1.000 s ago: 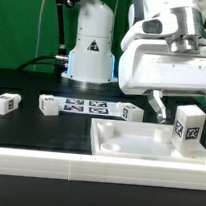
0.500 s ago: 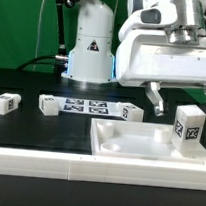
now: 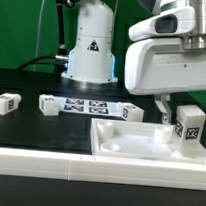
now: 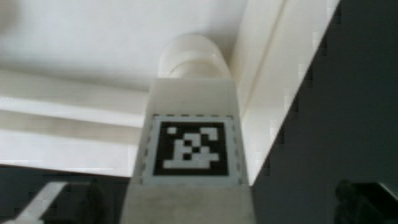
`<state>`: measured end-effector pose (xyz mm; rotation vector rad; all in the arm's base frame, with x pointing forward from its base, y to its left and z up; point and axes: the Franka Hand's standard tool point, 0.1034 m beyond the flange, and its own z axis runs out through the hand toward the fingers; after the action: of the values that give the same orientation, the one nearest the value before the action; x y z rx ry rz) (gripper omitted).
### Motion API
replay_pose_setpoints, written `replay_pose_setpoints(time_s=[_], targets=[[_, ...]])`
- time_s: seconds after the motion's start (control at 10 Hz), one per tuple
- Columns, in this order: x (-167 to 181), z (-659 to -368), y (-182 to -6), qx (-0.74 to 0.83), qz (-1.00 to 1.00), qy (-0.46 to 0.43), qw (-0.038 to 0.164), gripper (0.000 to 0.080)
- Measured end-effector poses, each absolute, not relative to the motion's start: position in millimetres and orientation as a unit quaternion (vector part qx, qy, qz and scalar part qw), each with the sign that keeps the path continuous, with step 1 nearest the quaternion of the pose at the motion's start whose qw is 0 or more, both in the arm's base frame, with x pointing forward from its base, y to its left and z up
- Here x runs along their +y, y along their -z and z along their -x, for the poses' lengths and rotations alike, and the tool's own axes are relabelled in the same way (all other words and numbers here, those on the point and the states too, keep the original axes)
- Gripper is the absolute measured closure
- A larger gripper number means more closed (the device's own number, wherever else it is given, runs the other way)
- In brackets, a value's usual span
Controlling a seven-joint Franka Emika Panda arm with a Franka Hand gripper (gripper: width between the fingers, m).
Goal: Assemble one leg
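Observation:
A leg (image 3: pixel 190 131), a white post with a square tag, stands upright on the right part of the large white panel (image 3: pixel 128 143). My gripper (image 3: pixel 184 105) hangs right above it, open. One finger (image 3: pixel 163 108) shows just to the exterior view's left of the leg's top. In the wrist view the leg (image 4: pixel 192 130) fills the middle and runs between the dark fingertips (image 4: pixel 45 200). My gripper (image 4: pixel 205 202) has gaps on both sides and holds nothing.
Three more legs lie on the black table, at the far left (image 3: pixel 2 103), left of centre (image 3: pixel 51 106) and centre (image 3: pixel 128 112). The marker board (image 3: pixel 86 106) lies between the last two. The robot base (image 3: pixel 92 45) stands behind.
My gripper has turned, staying nearly in place over the upright leg. The leg and the panel have not moved.

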<state>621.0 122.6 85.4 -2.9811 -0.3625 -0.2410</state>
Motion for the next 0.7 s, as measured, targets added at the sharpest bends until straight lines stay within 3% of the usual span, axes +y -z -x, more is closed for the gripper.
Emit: replay_pose_setpoints(time_s=[0.4,0.7], targets=[[122.4,-613.9,-85.9,-0.127,0.988,-0.045,0.080,0.0151],[120.3,-623.9,-91.3,-0.101,0.991,-0.033,0.078,0.0151]])
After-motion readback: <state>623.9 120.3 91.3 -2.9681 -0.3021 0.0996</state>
